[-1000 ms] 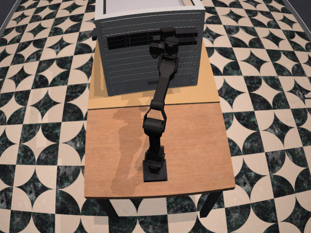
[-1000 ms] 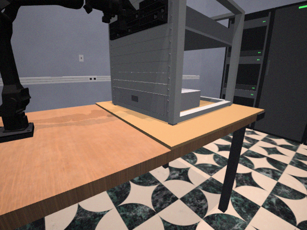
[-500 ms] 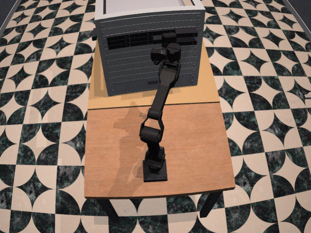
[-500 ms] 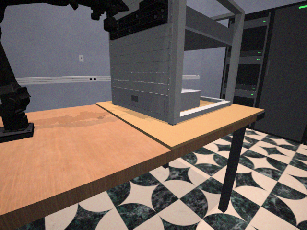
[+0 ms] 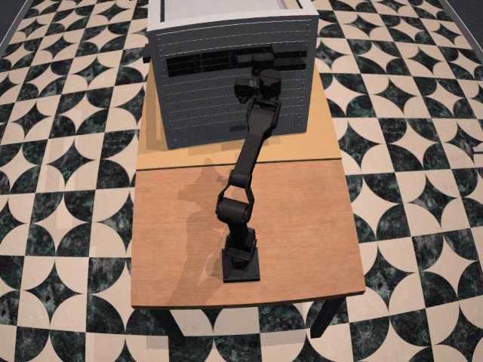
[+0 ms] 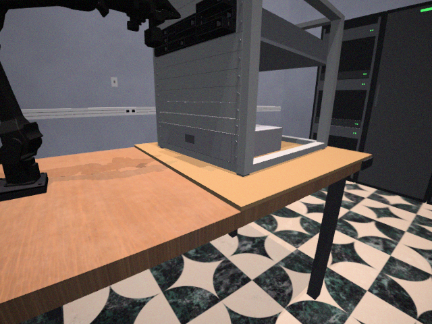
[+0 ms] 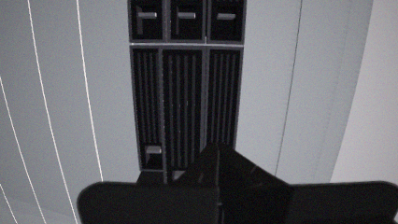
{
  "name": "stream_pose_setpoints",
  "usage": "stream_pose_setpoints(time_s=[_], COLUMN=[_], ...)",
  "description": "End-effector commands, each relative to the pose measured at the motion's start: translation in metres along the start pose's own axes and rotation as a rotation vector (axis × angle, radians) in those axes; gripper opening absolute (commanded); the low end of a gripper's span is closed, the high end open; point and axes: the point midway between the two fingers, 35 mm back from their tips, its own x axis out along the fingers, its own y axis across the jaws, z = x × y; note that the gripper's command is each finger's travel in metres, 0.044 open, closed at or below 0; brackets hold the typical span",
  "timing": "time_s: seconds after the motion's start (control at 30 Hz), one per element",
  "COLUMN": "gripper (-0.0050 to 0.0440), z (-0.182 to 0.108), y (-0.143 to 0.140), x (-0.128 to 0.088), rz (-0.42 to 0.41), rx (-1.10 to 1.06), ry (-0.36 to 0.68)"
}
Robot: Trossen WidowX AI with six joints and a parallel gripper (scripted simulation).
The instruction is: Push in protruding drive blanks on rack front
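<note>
Rack: the grey rack (image 5: pixel 234 93) (image 6: pixel 249 104) stands upright on the yellow board (image 5: pixel 312 149) (image 6: pixel 300 174), at the far part of the table (image 5: pixel 175 234) (image 6: pixel 139 223).
Drive blanks: the dark row of blanks (image 5: pixel 183 65) (image 6: pixel 216 22) (image 7: pixel 184 103) is high in the rack's front – some at the right end stick out.
Gripper: the gripper (image 7: pixel 215 149) is closed narrow, holding nothing – its tips are before the row; whether they touch, I cannot tell.

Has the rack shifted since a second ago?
No. The rack shows no visible shift in any direction against the tan board.
</note>
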Motion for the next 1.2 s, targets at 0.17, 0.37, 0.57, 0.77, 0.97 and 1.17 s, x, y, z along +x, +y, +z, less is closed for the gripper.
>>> stream_pose_setpoints(time_s=[0.17,0.37,0.57,0.77,0.97,1.17], gripper=[-0.0050,-0.0050,-0.0050,-0.0050,-0.0050,-0.0050], z=[0.004,0.004,0.004,0.004,0.004,0.004], y=[0.012,0.013,0.012,0.012,0.012,0.012], x=[-0.015,-0.008,0.002,0.002,0.002,0.003], rz=[-0.018,-0.018,-0.018,-0.018,-0.018,-0.018], rx=[-0.011,-0.011,-0.011,-0.011,-0.011,-0.011], ry=[-0.001,-0.001,-0.001,-0.001,-0.001,-0.001])
